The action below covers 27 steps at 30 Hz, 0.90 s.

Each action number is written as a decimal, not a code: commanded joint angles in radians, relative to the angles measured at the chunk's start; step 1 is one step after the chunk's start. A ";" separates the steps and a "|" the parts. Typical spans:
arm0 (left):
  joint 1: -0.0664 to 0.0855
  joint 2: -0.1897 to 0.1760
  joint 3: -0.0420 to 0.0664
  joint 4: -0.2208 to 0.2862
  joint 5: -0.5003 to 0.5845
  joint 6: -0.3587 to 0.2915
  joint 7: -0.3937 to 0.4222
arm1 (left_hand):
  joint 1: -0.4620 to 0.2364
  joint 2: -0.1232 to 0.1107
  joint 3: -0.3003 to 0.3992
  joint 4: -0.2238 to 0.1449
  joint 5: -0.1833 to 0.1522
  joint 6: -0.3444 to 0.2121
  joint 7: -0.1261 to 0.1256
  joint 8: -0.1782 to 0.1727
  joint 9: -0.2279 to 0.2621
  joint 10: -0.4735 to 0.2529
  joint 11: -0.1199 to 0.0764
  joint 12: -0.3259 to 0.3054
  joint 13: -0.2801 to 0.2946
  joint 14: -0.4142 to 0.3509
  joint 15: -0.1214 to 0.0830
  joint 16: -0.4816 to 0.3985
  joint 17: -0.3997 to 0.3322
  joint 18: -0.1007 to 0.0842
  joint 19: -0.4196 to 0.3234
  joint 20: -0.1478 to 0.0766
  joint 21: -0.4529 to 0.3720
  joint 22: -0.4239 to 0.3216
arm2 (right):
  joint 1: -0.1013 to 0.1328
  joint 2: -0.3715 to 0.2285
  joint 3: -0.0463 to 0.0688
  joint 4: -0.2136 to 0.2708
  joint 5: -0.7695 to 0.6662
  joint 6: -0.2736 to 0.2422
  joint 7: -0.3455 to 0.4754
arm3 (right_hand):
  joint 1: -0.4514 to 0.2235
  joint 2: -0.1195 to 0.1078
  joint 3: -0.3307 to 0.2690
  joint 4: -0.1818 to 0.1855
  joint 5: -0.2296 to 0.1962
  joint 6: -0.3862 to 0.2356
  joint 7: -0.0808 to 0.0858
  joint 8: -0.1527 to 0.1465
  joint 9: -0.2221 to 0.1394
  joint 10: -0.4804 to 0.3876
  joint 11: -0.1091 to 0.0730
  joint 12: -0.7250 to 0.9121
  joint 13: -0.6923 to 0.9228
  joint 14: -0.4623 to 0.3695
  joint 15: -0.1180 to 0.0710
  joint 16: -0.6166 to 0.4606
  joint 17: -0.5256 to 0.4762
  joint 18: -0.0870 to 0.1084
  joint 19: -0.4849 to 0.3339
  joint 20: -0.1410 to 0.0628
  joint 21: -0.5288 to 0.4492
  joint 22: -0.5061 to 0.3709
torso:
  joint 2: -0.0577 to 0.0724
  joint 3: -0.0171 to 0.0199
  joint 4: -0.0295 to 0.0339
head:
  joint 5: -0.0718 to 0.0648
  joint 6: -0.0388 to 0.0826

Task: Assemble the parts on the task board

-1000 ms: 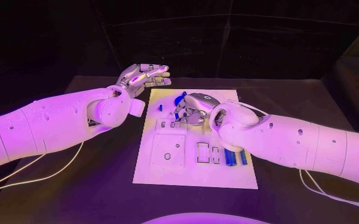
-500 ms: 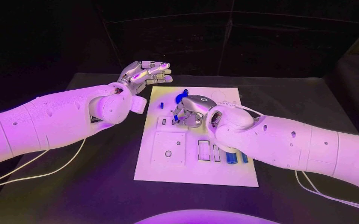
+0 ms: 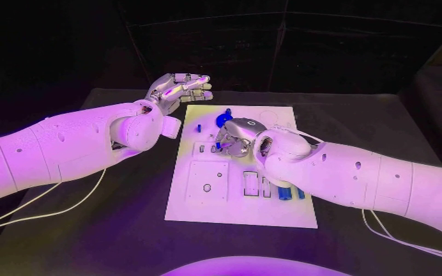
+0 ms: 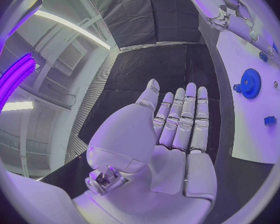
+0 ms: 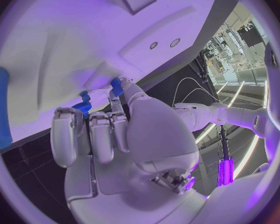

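One task board (image 3: 241, 215) lies mid-table | right hand (image 3: 241, 137) pinches a small blue part (image 3: 219, 139) over the board's upper half | left hand (image 3: 177, 92) hovers beside it, fingers straight, empty | two blue cylinders (image 3: 290, 193) rest near the board's right edge

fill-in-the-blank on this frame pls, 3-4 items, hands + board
1. The silver left hand holds nothing, its fingers ____, beside the board's far left corner.
2. The silver right hand is down over the white rectangular task board, its fingers at a small ____ part.
3. The task board lies on a ____ table.
4. The round blue gear lies ____ the board.

Missing words: straight; blue; black; on
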 commanded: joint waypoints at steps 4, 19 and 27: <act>0.002 0.002 0.001 0.000 0.000 0.009 0.005 | -0.007 0.003 -0.005 -0.003 -0.001 0.006 0.028 0.005 0.000 0.004 0.000 0.003 0.000 0.009 0.001 0.006 0.001 0.006 0.010 0.000 -0.005 -0.001 | -0.003 0.007 -0.001 -0.008 -0.010 0.015 0.000 | -0.003 -0.008 0.006 0.000 0.005 0.002 0.003 0.005 0.001 0.068 -0.003 0.000 0.213 0.104 -0.004 0.003 0.263 0.001 0.018 -0.005 0.002 0.065 | 0.000 0.0004 0.0003 | -0.002 0.000; 0.002 0.004 0.001 -0.003 -0.001 0.011 -0.001 | -0.005 0.004 -0.005 -0.004 -0.001 0.006 0.028 0.005 0.000 0.004 0.000 0.003 -0.001 0.009 0.001 0.006 0.001 0.006 0.011 0.000 -0.005 -0.001 | -0.006 0.005 -0.001 -0.007 -0.019 0.044 -0.006 | -0.004 -0.008 0.006 0.000 0.005 0.002 0.003 0.005 0.000 0.068 -0.002 0.000 0.213 0.104 -0.003 0.003 0.263 0.002 0.018 -0.005 0.002 0.064 | 0.000 0.0003 0.0004 | -0.004 -0.001; 0.002 0.004 0.001 -0.003 -0.001 0.011 -0.001 | -0.005 0.004 -0.005 -0.004 -0.001 0.006 0.028 0.005 0.000 0.004 0.000 0.003 -0.001 0.009 0.001 0.006 0.001 0.006 0.011 0.000 -0.005 -0.001 | -0.006 -0.004 -0.001 0.000 -0.024 0.061 -0.016 | -0.008 -0.010 0.006 0.001 0.004 0.001 0.004 0.003 0.000 0.066 -0.002 -0.003 0.210 0.104 -0.003 0.003 0.263 0.002 0.017 -0.004 0.001 0.062 | 0.000 0.0002 0.0000 | -0.003 -0.002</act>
